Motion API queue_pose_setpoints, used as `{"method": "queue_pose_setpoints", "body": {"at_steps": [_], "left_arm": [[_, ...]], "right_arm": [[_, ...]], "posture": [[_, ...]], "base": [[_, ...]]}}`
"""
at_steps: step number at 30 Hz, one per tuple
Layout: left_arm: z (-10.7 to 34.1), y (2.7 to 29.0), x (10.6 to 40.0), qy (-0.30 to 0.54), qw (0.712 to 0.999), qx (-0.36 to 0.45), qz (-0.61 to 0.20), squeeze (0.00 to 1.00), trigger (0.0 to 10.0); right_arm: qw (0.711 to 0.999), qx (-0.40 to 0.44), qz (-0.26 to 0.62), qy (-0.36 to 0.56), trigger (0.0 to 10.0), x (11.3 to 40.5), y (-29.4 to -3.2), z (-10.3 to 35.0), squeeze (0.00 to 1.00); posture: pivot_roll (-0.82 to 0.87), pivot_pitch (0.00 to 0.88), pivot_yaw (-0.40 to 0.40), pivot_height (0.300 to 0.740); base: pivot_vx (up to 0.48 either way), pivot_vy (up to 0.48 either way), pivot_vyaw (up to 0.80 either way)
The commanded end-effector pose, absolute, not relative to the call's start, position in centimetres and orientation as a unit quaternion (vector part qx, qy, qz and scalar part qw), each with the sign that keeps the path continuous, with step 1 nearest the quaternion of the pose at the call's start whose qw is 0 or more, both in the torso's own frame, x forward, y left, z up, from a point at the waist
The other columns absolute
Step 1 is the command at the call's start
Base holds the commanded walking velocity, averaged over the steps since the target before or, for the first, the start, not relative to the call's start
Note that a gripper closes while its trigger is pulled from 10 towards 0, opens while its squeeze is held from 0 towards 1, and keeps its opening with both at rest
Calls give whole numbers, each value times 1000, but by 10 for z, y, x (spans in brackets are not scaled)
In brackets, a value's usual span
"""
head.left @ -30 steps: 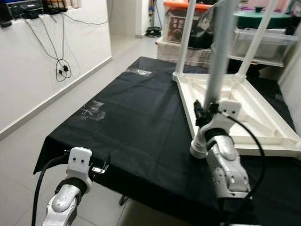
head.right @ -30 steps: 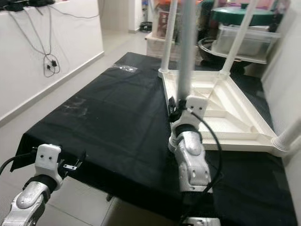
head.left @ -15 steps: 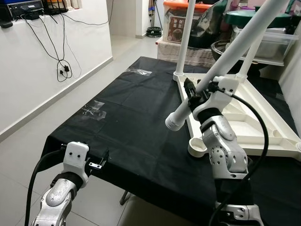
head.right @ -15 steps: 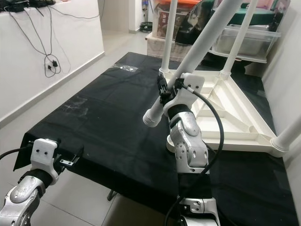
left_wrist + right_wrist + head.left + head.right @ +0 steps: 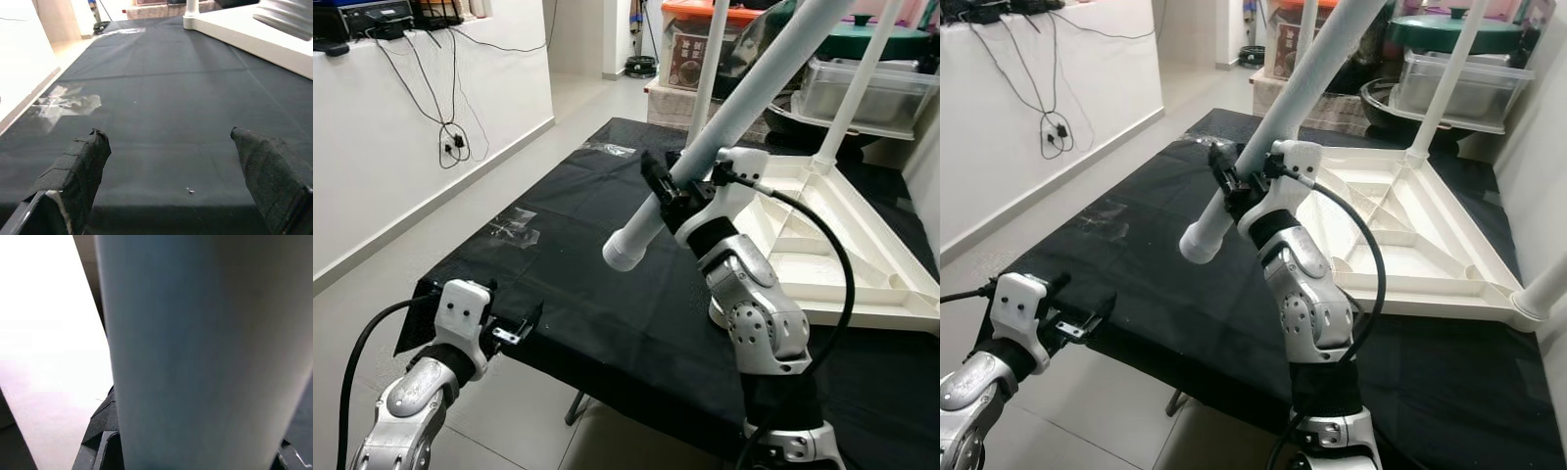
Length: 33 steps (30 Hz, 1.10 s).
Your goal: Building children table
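An upturned white children's tabletop (image 5: 832, 245) lies on the black cloth-covered table (image 5: 578, 255) at the right, with white legs (image 5: 708, 73) standing up from its far corners. My right gripper (image 5: 674, 186) is shut on a loose white table leg (image 5: 724, 122), held tilted above the cloth, its open end (image 5: 623, 251) pointing down to the left. The same leg (image 5: 195, 352) shows close up in the right wrist view. My left gripper (image 5: 176, 186) is open at the table's near left edge, nothing between its fingers (image 5: 78, 166).
A white wall with hanging cables (image 5: 445, 108) runs along the left. Plastic storage bins (image 5: 862, 88) and a green lid stand behind the table. Clear tape patches (image 5: 514, 225) stick to the cloth. Tiled floor lies to the left.
My right gripper has lifted the loose leg off the tabletop's near corner socket, tilted it and carried it leftward over the cloth. The camera has shifted a little.
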<state>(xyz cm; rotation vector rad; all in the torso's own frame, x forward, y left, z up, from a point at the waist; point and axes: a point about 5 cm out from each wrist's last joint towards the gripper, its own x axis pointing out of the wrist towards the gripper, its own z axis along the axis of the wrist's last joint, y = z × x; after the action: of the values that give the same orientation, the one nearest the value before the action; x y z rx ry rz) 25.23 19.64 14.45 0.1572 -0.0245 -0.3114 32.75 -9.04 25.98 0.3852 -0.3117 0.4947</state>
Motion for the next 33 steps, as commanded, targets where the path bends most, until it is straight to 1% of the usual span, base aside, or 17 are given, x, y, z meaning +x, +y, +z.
{"method": "queue_pose_setpoints", "body": {"at_steps": [1, 10, 15, 16, 17, 18, 19, 21, 22, 24, 25, 26, 29, 32, 33], "left_arm": [[144, 194, 251, -8, 983, 79, -166, 0, 10000], [142, 191, 250, -2, 982, 76, -175, 0, 10000], [140, 189, 249, 3, 981, 75, -178, 0, 10000], [138, 188, 249, 4, 982, 76, -176, 0, 10000], [138, 188, 249, 4, 982, 76, -176, 0, 10000], [137, 186, 249, 5, 982, 76, -173, 0, 10000], [135, 184, 249, 6, 982, 75, -171, 0, 10000], [131, 179, 248, 9, 983, 73, -169, 0, 10000], [131, 179, 248, 9, 983, 73, -169, 0, 10000], [130, 179, 247, 10, 983, 73, -168, 0, 10000], [130, 179, 247, 11, 983, 72, -166, 0, 10000], [130, 179, 247, 11, 983, 72, -166, 0, 10000], [130, 180, 246, 12, 984, 74, -161, 0, 10000], [129, 181, 246, 13, 984, 75, -159, 0, 10000], [129, 182, 247, 14, 984, 76, -158, 0, 10000]], "right_arm": [[934, 195, 254, -156, 0, 323, -88, 261, 0], [935, 192, 255, -152, 0, 322, -87, 258, 0], [945, 167, 232, -159, 0, 328, -99, 258, 0], [952, 137, 217, -169, 0, 332, -108, 260, 0], [952, 137, 217, -169, 0, 332, -108, 260, 0], [959, 94, 197, -183, 0, 337, -117, 261, 0], [966, 26, 171, -190, 0, 343, -128, 261, 0], [967, -92, 141, -194, 0, 350, -142, 258, 0], [967, -92, 141, -194, 0, 350, -142, 258, 0], [963, -118, 145, -194, 0, 350, -142, 256, 0], [956, -160, 147, -195, 0, 349, -141, 252, 0], [956, -160, 147, -195, 0, 349, -141, 252, 0], [932, -255, 173, -191, 0, 345, -134, 238, 0], [924, -278, 194, -177, 0, 343, -129, 229, 0], [913, -309, 207, -168, 0, 341, -127, 220, 0]], "posture": [[67, 0, -57, 740], [65, 0, -56, 740], [63, 0, -58, 740], [63, 0, -59, 740], [63, 0, -59, 740], [62, 0, -60, 740], [62, 0, -60, 740], [60, 0, -61, 740], [60, 0, -61, 740], [63, 0, -63, 740], [62, 0, -63, 740], [62, 0, -63, 740], [64, 0, -63, 740], [64, 0, -62, 740], [63, 0, -60, 740]], "base": [[0, 0, 0], [0, 0, 0], [0, 0, 0], [0, 0, 0], [0, 0, 0], [0, 0, 0], [0, 0, 0], [0, 0, 0], [0, 0, 0], [0, 0, 0], [0, 0, 0], [0, 0, 0], [0, 0, 0], [0, 0, 0], [0, 0, 0]]}}
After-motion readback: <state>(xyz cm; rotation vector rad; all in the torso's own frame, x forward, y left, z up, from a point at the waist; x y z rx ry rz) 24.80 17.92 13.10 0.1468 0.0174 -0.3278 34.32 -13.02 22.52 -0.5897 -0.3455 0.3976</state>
